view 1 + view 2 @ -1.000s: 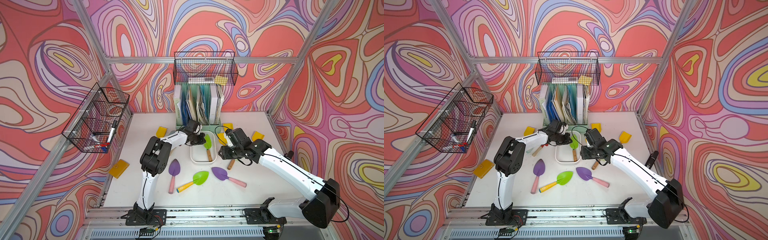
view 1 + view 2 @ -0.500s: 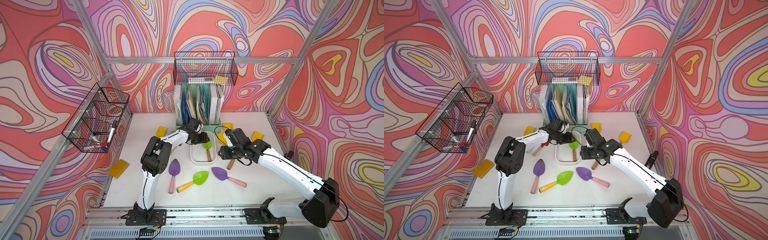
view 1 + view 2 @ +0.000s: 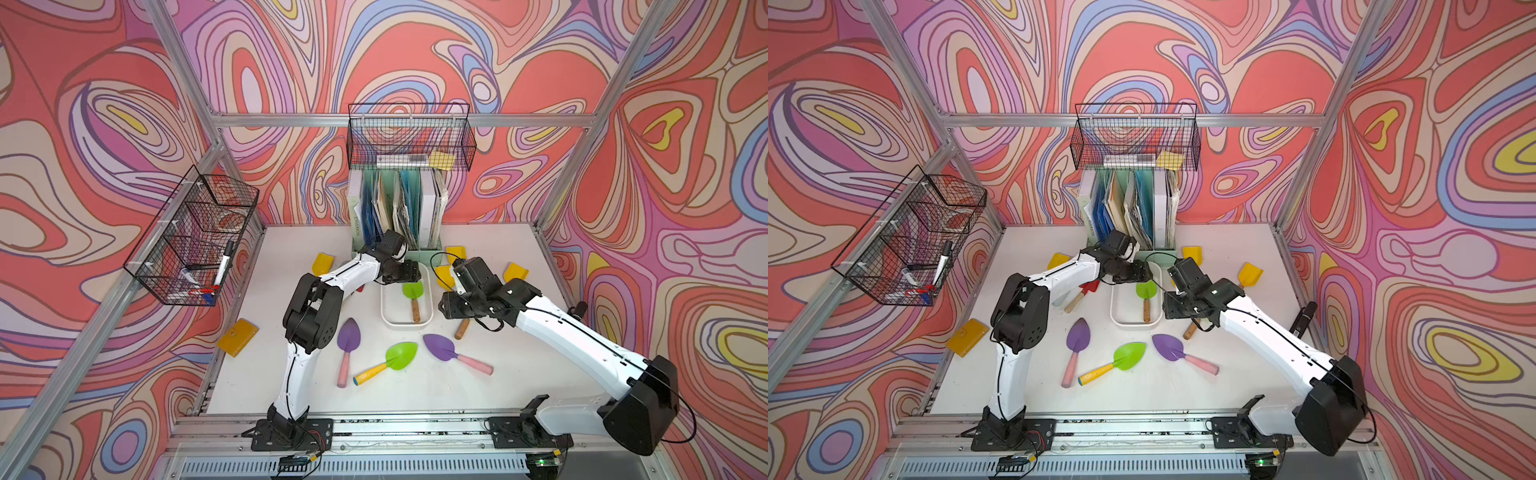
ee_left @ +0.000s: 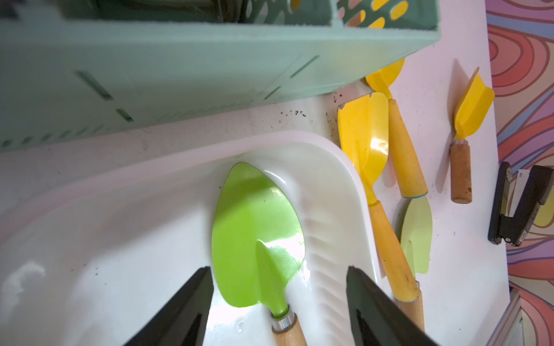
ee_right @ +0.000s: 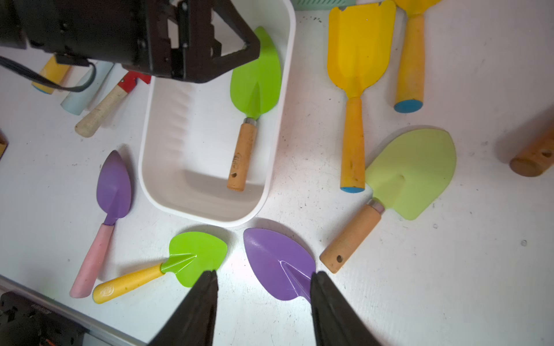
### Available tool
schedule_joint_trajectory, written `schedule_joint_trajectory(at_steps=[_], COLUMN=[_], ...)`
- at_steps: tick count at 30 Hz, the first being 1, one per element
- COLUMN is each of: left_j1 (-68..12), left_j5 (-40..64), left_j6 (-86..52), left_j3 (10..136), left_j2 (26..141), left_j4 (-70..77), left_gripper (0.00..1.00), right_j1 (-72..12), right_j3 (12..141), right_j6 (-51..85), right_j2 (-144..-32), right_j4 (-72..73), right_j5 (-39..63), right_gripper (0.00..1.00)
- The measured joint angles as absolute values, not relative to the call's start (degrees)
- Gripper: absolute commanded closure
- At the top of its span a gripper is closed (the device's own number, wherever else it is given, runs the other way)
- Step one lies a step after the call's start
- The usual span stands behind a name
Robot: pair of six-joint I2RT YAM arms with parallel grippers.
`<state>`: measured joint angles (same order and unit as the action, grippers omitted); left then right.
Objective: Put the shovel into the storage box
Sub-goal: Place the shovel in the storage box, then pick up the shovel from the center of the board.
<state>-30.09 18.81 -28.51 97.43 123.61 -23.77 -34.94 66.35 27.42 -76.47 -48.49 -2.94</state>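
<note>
Nearest the rig's front edge, three loose shovels lie on the surface: a purple one with a pink handle [image 3: 347, 349], a green one with a yellow handle [image 3: 395, 359] and a second purple shovel [image 3: 446, 351]. The right hand [image 5: 263, 274] hovers just above that second purple blade, its fingers apart and gripping nothing. Just beyond them sits the storage box [image 3: 405, 323], and the green shovel with the wooden handle [image 3: 413, 293] lies wholly inside it, blade toward the far end and close along one side wall. The left hand [image 4: 278, 271] hangs over the box with its fingers spread to either side of the blade's neck, clear of it, so this shovel looks delivered. The trouble I would expect lies in the withdrawal: a slanted pull could hook a finger under the blade or against the thick rim and drag the light box. Yellow shovels [image 4: 364, 131] crowd the box's side. The mint-green file holder [image 4: 180, 75] stands close behind — little room to back out — and both arms meet over the same spot.
</note>
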Motion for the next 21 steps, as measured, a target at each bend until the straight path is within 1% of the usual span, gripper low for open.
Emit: schedule_joint_trajectory(at_steps=[4, 10, 15, 21], left_j1=[-30.2, -30.5, -30.5, -30.5], left_j5=[18.6, 18.9, 20.5, 24.3], left_j6=[-28.5, -28.5, -28.5, -28.2], left_j3=[97.2, 93.8, 90.8, 84.1], left_j2=[121.0, 110.1, 102.8, 98.9], left_j4=[-24.0, -22.2, -19.9, -17.3], left_gripper=[0.21, 0.18, 0.17, 0.11], right_j1=[-32.5, -21.5, -16.3, -8.6], right_j3=[67.2, 68.0, 71.5, 71.5], right_j6=[28.0, 25.3, 23.2, 25.0], right_j2=[-78.3, -82.2, -89.5, -94.2], right_j4=[-50.4, -50.6, -50.4, -49.1], right_j5=[-6.0, -7.2, -9.1, -10.4], right_gripper=[0.49, 0.49, 0.49, 0.41])
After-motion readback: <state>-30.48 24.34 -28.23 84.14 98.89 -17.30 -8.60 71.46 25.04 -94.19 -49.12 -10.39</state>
